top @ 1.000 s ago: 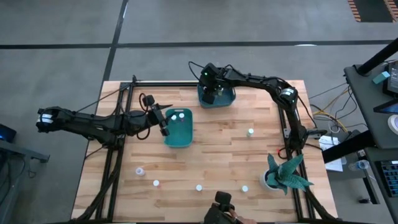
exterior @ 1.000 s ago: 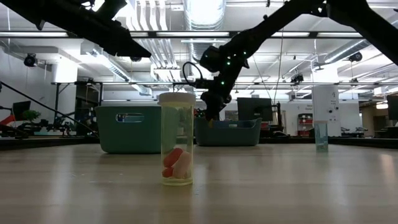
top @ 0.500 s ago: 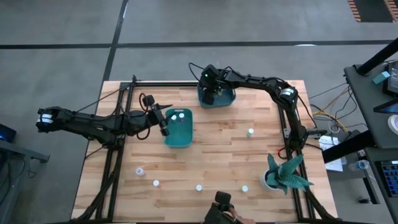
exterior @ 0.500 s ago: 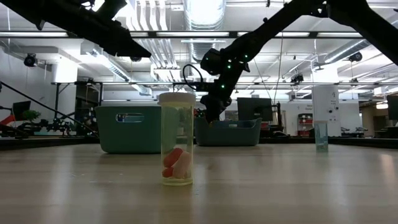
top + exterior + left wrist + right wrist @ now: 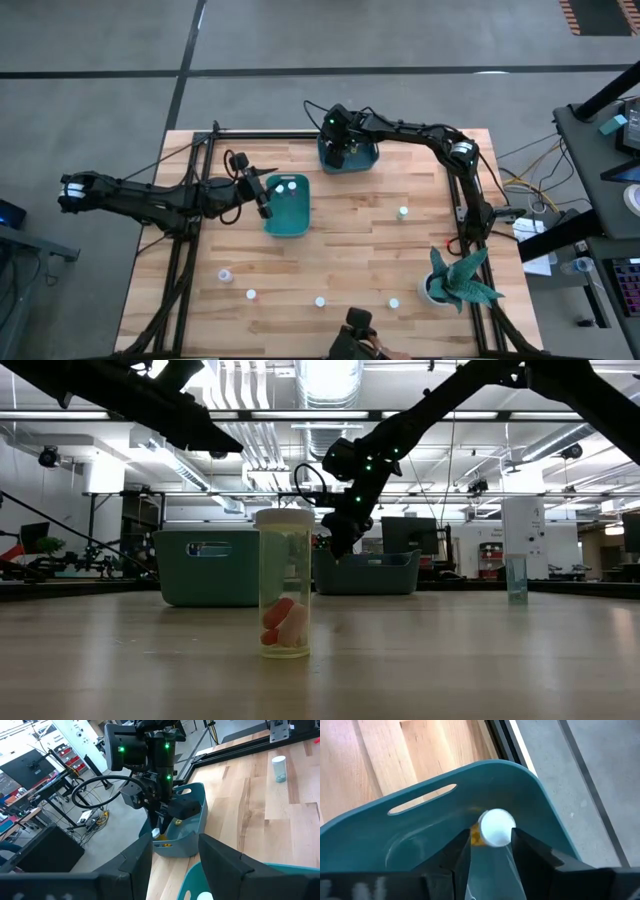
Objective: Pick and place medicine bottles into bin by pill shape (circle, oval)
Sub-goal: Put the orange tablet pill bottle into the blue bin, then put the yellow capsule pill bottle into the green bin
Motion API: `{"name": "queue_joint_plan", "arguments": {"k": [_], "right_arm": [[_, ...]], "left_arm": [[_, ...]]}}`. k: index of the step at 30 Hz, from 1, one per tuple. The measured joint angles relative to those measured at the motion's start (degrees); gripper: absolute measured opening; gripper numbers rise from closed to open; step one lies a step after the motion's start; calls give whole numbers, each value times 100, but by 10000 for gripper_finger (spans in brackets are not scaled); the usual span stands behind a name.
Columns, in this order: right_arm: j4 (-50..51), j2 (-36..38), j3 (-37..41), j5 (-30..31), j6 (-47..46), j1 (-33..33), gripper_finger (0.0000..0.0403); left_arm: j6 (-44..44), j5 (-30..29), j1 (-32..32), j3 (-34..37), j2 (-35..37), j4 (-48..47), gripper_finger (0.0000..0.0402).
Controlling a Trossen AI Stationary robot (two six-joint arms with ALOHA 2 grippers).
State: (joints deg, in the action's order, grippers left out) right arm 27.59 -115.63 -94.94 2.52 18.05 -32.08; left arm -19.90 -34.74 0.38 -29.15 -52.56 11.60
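now almost nothing has shifted in the last second: the right gripper [image 5: 337, 152] still hangs inside the far bin [image 5: 362, 157], fingers closed on a bottle [image 5: 496, 827], so release is probably next; left gripper [image 5: 262, 197] beside the near bin [image 5: 287, 210], fingers parted.

Wood table [image 5: 350, 250]; 2 teal bins [image 5: 288, 207], scattered bottles [image 5: 403, 212], potted plant [image 5: 458, 280].
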Motion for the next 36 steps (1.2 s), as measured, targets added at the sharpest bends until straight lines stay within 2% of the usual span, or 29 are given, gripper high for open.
{"name": "queue_joint_plan", "arguments": {"k": [6,13,23,36], "right_arm": [[0,0,2,2,-52,0,124],[58,116,-19,7,-114,4,140],[791,960,-26,10,-528,167,138],[1221,2316,843,0,-1092,1397,93]], "left_arm": [[0,0,0,1,0,0,144],[0,0,0,1,0,2,144],[-2,0,0,-1,0,125,144],[11,15,-1,-8,-1,536,144]]}}
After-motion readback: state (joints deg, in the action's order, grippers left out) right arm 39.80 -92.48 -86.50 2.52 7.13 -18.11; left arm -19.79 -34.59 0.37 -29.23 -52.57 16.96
